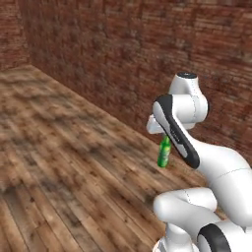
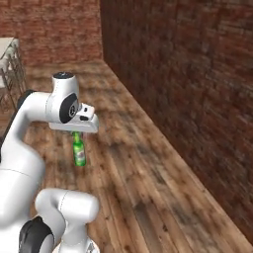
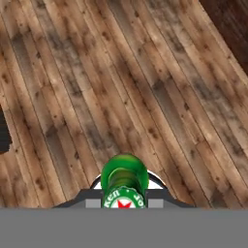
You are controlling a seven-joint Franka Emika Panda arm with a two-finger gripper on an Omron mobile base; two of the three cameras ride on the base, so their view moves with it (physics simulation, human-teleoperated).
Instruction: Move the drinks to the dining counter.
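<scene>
Item: green glass bottle [image 2: 78,152]. Held upright by the neck in the hand [image 2: 76,133], clenched around it, and carried hanging clear above the plank floor [image 1: 74,162] beside the brick wall [image 2: 188,99]; presumably kept vertical and lifted for transport toward the dining counter [image 2: 6,45].

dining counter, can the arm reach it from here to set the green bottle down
Probably not yet. The gripper is shut on the green bottle, hanging over the wooden floor beside the brick wall. A pale counter edge with stools sits far off at the left, so the base likely must drive closer.
</scene>
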